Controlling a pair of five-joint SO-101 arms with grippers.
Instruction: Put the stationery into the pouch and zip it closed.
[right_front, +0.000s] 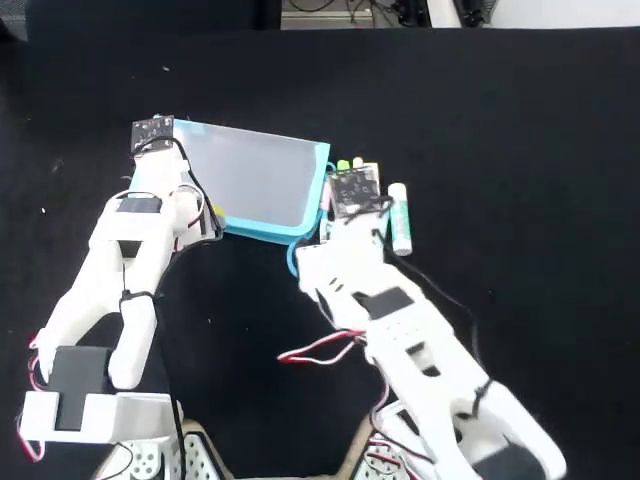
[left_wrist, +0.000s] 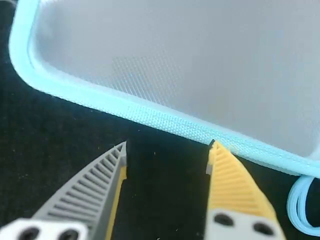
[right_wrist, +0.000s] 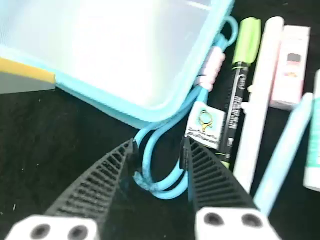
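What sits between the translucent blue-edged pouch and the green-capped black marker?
Right wrist view: a light-blue cord loop with pink sleeve and white tag lies between pouch and marker.

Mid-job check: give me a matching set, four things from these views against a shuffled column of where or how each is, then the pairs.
1 pouch
2 cord loop
3 green-capped marker
4 left gripper

A open, at the pouch's edge
B between the right gripper's open fingers
C lying outside the pouch, beside it
D translucent, blue-trimmed

Pairs: 1-D, 2-B, 3-C, 4-A
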